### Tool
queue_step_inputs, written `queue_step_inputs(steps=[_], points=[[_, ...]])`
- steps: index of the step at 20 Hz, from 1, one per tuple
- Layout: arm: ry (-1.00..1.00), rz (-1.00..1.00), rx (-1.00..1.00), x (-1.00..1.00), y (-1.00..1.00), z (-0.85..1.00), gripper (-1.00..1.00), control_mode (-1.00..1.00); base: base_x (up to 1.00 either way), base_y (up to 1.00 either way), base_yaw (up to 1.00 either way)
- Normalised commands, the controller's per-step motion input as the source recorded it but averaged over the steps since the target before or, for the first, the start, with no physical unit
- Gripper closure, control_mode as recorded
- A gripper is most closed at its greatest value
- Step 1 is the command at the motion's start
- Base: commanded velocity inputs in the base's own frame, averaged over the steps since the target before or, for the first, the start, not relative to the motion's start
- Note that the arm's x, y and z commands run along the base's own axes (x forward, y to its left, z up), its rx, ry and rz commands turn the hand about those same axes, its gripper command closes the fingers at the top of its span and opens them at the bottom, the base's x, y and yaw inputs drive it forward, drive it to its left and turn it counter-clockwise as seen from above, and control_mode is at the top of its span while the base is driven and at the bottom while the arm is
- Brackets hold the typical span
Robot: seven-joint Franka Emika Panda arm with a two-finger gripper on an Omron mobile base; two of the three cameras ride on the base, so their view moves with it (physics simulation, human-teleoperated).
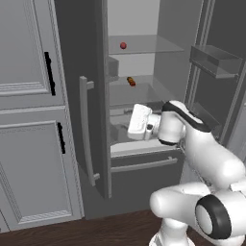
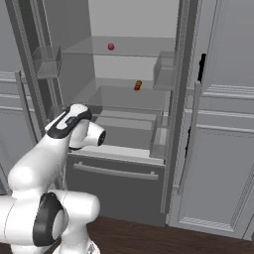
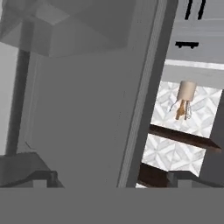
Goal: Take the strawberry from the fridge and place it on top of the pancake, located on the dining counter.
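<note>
The fridge stands with both doors open, also seen from the other side as the fridge. The strawberry is a tiny red ball on the upper glass shelf, near its front edge; it is the strawberry in the right base view. My white hand hovers at lower-shelf height, well below the fruit, pointing toward the left door. In the hand view my gripper is open, its dark fingertips wide apart with nothing between them, facing the door's inner wall. The pancake and the dining counter are out of view.
An orange-red-and-dark banded item lies on the middle shelf. Clear door bins jut in from both doors. The left door's long handle is near my hand. Light-grey cabinets flank the fridge.
</note>
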Motion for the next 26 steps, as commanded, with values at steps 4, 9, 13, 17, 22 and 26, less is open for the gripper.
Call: queue_step_inputs(steps=[4,9,13,17,22,26], points=[[0.15,0.07,-0.04,0.77,0.25,-0.03,-1.00,-1.00,0.00,0.00,0.00],[0.10,0.04,-0.03,0.28,0.77,0.00,-1.00,-1.00,0.00,0.00,0.00],[0.09,0.00,-0.05,0.01,0.99,0.00,-1.00,-1.00,0.00,0.00,0.00],[0.04,0.00,-0.08,0.00,1.00,0.00,-1.00,-1.00,0.00,0.00,0.00],[0.01,0.00,-0.12,0.00,0.83,0.07,-1.00,-1.00,0.00,0.00,0.00],[0.00,0.00,-0.12,0.00,0.54,0.11,-1.00,-1.00,0.00,0.00,0.00]])
